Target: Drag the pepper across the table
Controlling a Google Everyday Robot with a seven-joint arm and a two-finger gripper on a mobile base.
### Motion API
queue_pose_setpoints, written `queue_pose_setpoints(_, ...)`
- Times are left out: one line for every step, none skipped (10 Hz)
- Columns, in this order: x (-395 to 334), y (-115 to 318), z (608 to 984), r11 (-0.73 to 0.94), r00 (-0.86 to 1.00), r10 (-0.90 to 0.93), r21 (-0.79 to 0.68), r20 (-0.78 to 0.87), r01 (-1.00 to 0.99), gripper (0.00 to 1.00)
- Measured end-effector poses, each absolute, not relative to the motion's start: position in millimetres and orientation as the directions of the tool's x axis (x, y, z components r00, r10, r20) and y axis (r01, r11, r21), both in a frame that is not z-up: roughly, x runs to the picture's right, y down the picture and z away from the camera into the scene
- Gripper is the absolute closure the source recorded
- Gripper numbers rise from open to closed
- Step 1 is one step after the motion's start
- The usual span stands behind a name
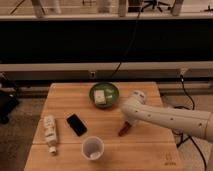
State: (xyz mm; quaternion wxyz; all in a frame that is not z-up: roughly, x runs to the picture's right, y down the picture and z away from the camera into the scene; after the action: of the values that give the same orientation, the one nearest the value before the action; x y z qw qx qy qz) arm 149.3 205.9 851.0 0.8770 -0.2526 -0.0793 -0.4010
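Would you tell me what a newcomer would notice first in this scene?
The white robot arm extends in from the picture's right, its gripper down at the dark red pepper on the wooden table. Next, the green bowl at the table's far edge, and the black phone toward the picture's left.

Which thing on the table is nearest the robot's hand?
The dark red pepper, right at the hand, right of the table's middle; the green bowl, cup, phone and bottle all sit farther left.
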Motion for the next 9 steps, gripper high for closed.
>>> queue_pose_setpoints(148.7, 205.9, 851.1, 0.543, 0.657, -0.67, -0.376, 0.345, 0.751, 0.97)
queue_pose_setpoints(148.3, 205.7, 851.3, 0.537, 0.65, -0.676, -0.372, 0.347, 0.757, 0.97)
queue_pose_setpoints(147.3, 205.0, 851.5, 0.525, 0.636, -0.687, -0.366, 0.352, 0.769, 0.97)
queue_pose_setpoints(145.6, 204.3, 852.0, 0.513, 0.623, -0.697, -0.36, 0.356, 0.78, 0.97)
queue_pose_setpoints(143.7, 203.3, 852.3, 0.504, 0.612, -0.705, -0.354, 0.359, 0.788, 0.97)
queue_pose_setpoints(143.4, 202.6, 852.9, 0.496, 0.603, -0.711, -0.351, 0.361, 0.794, 0.97)
queue_pose_setpoints(142.9, 202.6, 853.0, 0.487, 0.593, -0.718, -0.346, 0.365, 0.802, 0.97)
queue_pose_setpoints(142.5, 201.5, 852.8, 0.477, 0.582, -0.725, -0.341, 0.367, 0.81, 0.97)
queue_pose_setpoints(142.5, 200.8, 852.4, 0.467, 0.571, -0.733, -0.336, 0.371, 0.818, 0.97)
